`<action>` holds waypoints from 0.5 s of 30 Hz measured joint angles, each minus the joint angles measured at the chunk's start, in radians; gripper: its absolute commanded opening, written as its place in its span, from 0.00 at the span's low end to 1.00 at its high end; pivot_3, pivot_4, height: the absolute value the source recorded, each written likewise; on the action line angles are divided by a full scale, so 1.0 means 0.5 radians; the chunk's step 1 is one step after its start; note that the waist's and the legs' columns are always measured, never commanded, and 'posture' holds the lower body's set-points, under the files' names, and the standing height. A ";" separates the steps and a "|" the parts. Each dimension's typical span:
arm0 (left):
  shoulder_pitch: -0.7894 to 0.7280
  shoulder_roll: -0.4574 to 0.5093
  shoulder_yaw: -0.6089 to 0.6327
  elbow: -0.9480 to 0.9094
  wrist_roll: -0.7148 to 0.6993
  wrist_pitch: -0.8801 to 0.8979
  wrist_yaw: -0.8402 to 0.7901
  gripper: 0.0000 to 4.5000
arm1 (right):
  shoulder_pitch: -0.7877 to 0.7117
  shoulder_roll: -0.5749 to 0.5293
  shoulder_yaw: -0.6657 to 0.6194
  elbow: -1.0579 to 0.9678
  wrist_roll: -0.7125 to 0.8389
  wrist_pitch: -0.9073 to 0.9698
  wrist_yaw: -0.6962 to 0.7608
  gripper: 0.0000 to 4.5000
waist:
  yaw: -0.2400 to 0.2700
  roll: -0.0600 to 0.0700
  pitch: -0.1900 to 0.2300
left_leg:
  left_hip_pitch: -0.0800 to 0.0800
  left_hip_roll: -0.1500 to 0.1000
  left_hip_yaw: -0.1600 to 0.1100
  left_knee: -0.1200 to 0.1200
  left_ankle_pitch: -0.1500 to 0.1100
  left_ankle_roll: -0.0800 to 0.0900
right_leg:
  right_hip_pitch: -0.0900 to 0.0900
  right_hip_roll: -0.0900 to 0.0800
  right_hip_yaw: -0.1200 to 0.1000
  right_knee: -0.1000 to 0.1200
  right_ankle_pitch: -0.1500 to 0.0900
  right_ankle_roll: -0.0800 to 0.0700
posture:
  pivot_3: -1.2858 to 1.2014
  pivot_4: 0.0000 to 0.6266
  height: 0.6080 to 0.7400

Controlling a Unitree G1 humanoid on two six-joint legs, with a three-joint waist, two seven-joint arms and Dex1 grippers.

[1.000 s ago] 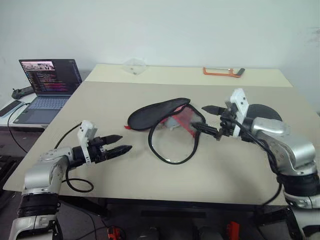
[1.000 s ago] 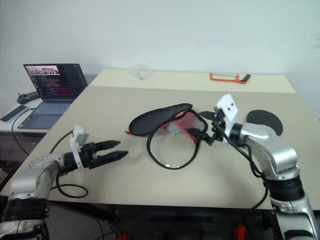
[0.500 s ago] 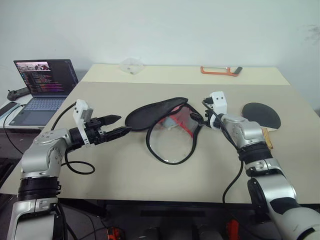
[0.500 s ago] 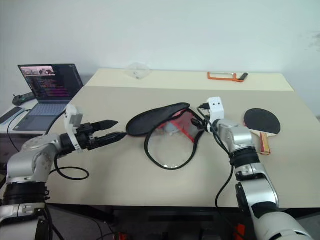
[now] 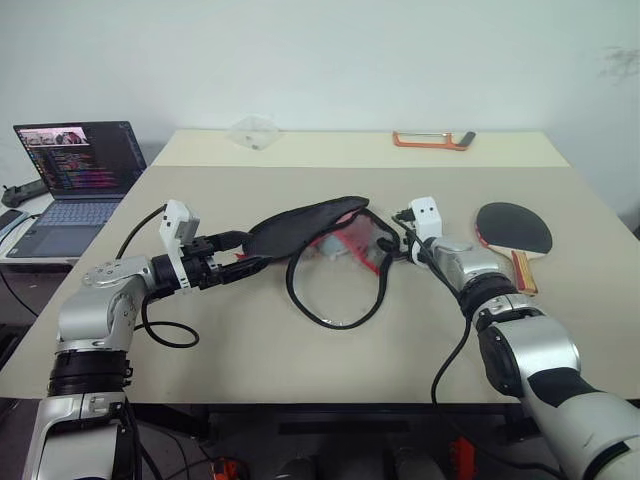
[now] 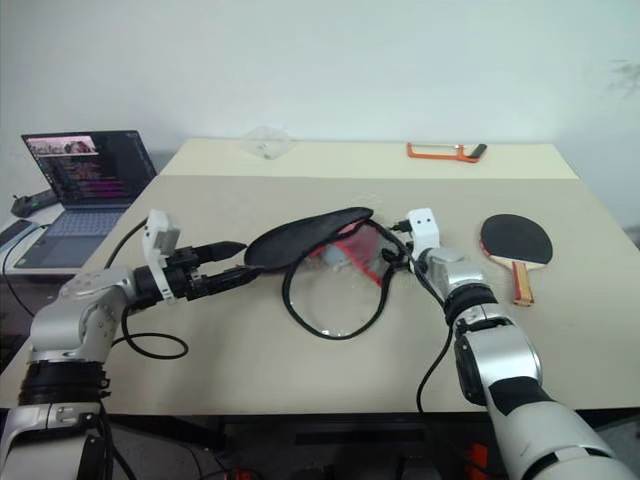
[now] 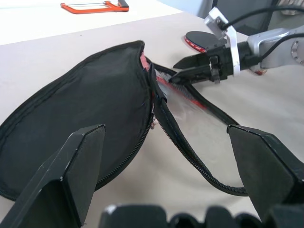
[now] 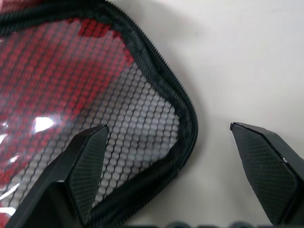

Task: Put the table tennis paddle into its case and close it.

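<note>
Left eye view: the paddle-shaped black fabric zip case (image 5: 320, 235) with a red lower part and mesh panel lies unzipped in the middle of the beige table (image 5: 300, 340), its black top flap folded back toward the robot's left and its loose zip edge curling in a loop toward the near edge. The left gripper (image 5: 243, 254) points across the table at the tip of that black flap, its two black fingers spread wide with nothing between them; the flap's end sits right at the fingertips, though contact cannot be confirmed. In the left wrist view the flap (image 7: 90, 109) spreads out just ahead of the open fingers (image 7: 80, 161), with the other gripper beyond it at the case's far edge.

The right gripper (image 5: 392, 247) reaches toward the case's red mesh side, jaws also wide and empty. In the right wrist view the black-edged mesh corner (image 8: 156, 123) lies just ahead, nearer one finger (image 8: 88, 161) than the other.

The table tennis paddle (image 5: 514, 230), a round black rubber blade with a short wooden handle striped red, lies flat on the table to the outer right of the right gripper, apart from the case.

Farther back lie an orange clamp-like tool (image 5: 432, 139) and a clear crumpled plastic piece (image 5: 254, 131); an open laptop (image 5: 68, 180) sits on a side desk beyond the left gripper.
</note>
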 measured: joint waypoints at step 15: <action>-0.088 0.004 0.000 0.011 0.001 -0.019 -0.045 1.00 | -0.040 0.112 -0.048 0.100 -0.091 -0.075 -0.183 0.12 | -0.037 0.000 -0.001 | 0.003 0.000 0.001 0.001 0.000 0.000 | 0.001 0.000 0.002 0.002 0.000 0.000 | 0.52 0.24 1.00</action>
